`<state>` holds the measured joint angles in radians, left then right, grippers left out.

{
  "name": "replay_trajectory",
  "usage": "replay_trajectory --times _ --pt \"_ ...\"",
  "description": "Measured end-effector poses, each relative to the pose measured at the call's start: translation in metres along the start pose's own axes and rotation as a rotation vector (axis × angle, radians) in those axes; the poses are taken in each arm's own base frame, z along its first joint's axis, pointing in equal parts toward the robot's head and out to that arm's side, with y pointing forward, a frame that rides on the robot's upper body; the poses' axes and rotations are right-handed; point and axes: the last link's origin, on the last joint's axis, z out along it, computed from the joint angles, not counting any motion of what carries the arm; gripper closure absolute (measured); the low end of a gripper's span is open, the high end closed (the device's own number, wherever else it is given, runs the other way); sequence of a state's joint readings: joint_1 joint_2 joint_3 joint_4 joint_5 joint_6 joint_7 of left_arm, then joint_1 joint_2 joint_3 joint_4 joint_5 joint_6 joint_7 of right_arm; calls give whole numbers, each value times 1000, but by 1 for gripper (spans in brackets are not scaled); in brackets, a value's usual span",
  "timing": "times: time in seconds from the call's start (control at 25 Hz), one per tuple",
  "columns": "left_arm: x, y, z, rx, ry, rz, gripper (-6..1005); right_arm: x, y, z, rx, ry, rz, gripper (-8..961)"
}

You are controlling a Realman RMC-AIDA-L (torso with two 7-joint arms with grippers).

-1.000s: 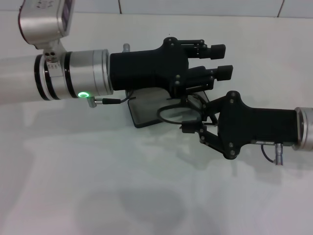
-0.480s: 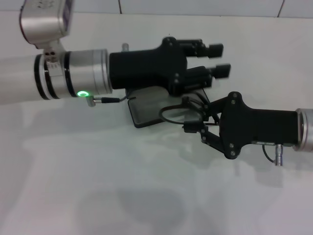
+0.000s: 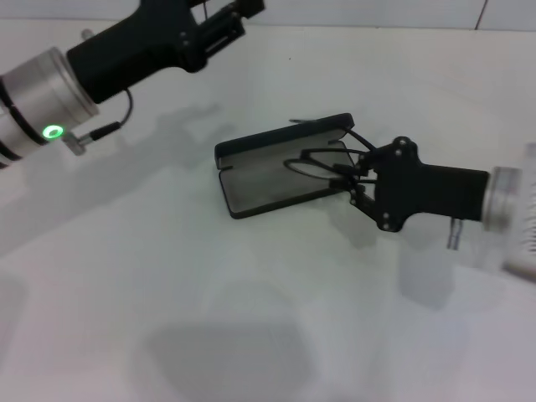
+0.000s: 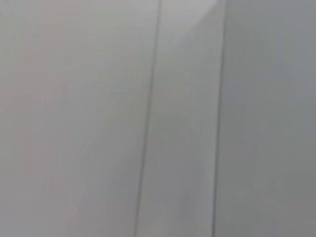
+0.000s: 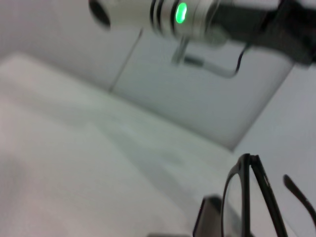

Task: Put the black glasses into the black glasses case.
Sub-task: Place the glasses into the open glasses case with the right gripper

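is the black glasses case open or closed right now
Open. In the head view the black glasses case lies flat with its lid folded back and grey lining showing, while the right gripper holds the black glasses over it.

Both arms are silver-grey metal cylinders ending in matte black angular grippers — the left gripper [image 3: 239, 12] behind a glowing green ring light, the right gripper [image 3: 356, 177] beside a thin black cable.

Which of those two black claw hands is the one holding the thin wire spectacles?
The right gripper, low by the open black glasses case, grips the black glasses over it. The left gripper is raised far off, holding nothing.
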<state>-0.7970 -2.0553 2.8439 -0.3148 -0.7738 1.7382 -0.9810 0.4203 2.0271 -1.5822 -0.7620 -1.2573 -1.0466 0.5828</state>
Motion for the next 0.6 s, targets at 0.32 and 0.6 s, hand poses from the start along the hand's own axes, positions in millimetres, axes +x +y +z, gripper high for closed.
replay_trajectory --times 0.32,0.6 --pt "-3 -9 -15 79 -13 19 519 -15 9 20 -27 35 -112 820" --pt "-7 -12 -9 63 -79 47 519 -44 8 -19 -91 -309 -13 819"
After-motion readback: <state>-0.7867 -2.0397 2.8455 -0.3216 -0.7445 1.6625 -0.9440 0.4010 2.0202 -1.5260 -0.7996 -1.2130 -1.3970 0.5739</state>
